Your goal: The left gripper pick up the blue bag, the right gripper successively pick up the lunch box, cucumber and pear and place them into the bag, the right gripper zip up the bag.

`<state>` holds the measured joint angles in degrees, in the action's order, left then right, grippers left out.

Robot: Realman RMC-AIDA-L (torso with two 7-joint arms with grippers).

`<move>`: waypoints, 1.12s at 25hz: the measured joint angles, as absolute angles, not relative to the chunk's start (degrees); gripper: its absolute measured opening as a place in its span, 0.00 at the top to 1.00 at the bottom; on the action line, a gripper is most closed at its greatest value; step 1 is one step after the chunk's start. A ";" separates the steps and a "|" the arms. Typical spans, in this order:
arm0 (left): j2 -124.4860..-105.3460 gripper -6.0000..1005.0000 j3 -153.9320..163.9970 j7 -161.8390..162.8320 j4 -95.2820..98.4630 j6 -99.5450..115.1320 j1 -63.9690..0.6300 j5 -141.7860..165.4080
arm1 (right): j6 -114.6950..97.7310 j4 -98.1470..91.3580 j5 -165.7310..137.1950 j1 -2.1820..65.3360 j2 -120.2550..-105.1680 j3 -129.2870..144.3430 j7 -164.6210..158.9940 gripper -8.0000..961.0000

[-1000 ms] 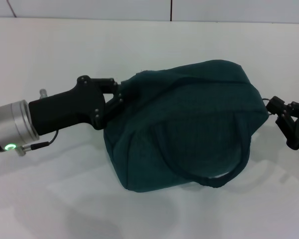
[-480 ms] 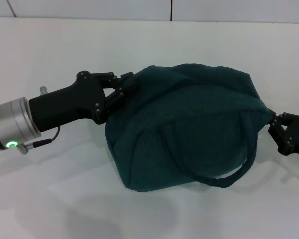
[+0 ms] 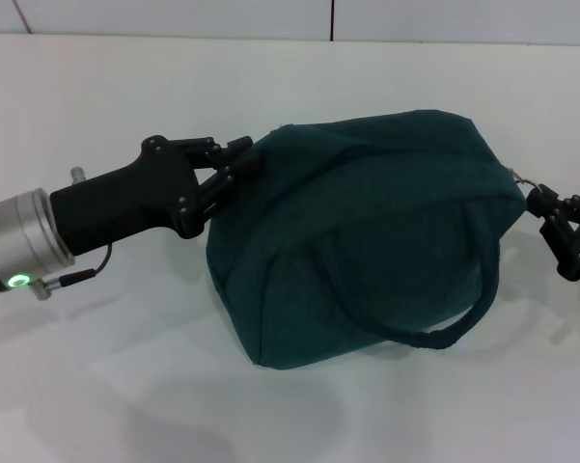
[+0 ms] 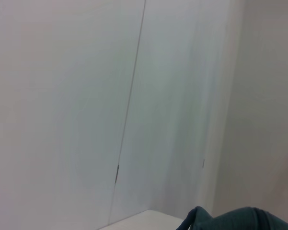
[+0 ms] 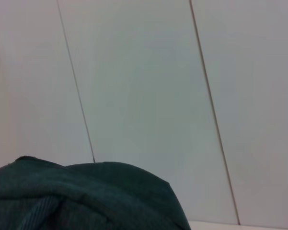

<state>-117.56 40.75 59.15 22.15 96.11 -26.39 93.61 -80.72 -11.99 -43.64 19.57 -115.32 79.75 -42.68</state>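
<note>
Head view: a blue bag (image 3: pixel 357 236) sits bulging in the middle of a white surface (image 3: pixel 96 87), looking shut across the top, one loop handle (image 3: pixel 434 333) drooping down its near side. The left gripper (image 3: pixel 230 174) has its fingers closed on the fabric at the bag's left end. At the opposite end, the right gripper (image 3: pixel 545 204) has its fingers at the small metal zip ring (image 3: pixel 524 177); whether they are pinching it or have let go, I cannot tell. Compared w/ half a second ago, the right gripper has lifted a little and the ring now shows just beyond its fingertips, while the bag's right end is a little less pointed. No lunch box, cucumber or pear is visible, so they are presumably inside. Judging by that, the zip is at or near the end of its run and the task is nearly done.

Left wrist view: mostly pale wall panels; a corner of the bag (image 4: pixel 239 219) peeks in. No fingers visible.

Right wrist view: wall panels again, w/ the bag's rounded top (image 5: pixel 86 196) filling the lower part. No fingers visible.
</note>
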 joint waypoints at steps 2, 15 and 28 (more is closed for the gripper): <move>-117.52 0.84 40.74 59.15 22.15 96.09 -26.37 93.58 | -80.47 -12.00 -43.61 19.56 -115.32 79.73 -42.66 0.96; -117.58 0.83 40.69 59.23 22.13 96.06 -26.34 93.53 | -75.71 -11.94 -44.17 20.77 -115.38 83.23 -43.18 0.95; -118.06 0.82 40.69 57.50 22.09 96.11 -22.63 84.51 | -77.72 -11.54 -43.55 20.12 -115.38 82.79 -44.72 0.94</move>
<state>-118.06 40.69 57.50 22.09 96.11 -22.63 84.51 -77.72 -11.54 -43.55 20.12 -115.38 82.79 -44.72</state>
